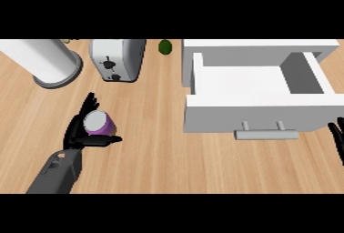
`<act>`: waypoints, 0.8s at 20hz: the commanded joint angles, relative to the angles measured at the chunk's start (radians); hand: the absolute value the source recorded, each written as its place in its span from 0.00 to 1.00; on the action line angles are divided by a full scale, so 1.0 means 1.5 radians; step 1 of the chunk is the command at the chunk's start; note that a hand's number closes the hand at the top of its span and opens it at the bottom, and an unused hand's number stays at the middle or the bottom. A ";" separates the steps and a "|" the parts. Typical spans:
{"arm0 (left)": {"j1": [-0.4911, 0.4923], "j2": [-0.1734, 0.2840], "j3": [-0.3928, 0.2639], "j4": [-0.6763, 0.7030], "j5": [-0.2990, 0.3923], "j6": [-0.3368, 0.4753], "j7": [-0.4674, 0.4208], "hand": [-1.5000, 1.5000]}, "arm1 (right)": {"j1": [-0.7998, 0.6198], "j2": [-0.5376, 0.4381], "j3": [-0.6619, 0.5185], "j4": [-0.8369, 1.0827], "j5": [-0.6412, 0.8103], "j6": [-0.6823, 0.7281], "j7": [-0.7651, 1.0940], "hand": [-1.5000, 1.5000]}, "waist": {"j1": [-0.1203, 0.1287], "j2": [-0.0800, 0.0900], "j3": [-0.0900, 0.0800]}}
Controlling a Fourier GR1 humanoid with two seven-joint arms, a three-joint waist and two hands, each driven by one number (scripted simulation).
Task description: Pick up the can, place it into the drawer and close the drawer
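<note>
On the wooden worktop (161, 150), the robot's left hand (80, 134) has its fingers (87, 107) and thumb around a purple can (98, 124) at the left, well apart from the open white drawer (255, 111) at the right. The right hand (337, 136) rests at the right edge, fingers straight. A toaster (118, 59) stands behind.

Purple can (99, 124) with pale top, upright on wooden counter; white drawer (259, 93) pulled open, well apart
</note>
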 commanded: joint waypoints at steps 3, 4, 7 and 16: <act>-0.025 -0.016 -0.002 0.029 0.005 -0.003 -0.024 1.00 | 0.030 0.002 -0.013 -0.014 -0.023 0.020 -0.021 0.00 | -0.002 0.000 0.000; -0.040 -0.017 -0.002 0.042 0.000 0.014 -0.021 1.00 | 0.011 -0.016 -0.029 0.012 -0.034 0.029 -0.022 0.00 | -0.002 0.000 0.000; -0.067 -0.025 0.004 0.040 0.014 -0.007 -0.010 1.00 | -0.065 -0.026 -0.024 0.013 -0.023 -0.016 0.052 0.00 | 0.000 0.001 0.000; 0.010 -0.069 -0.042 -0.119 0.033 -0.036 0.041 1.00 | 0.052 0.015 0.045 -0.085 0.007 -0.035 0.028 0.00 | 0.005 -0.003 0.000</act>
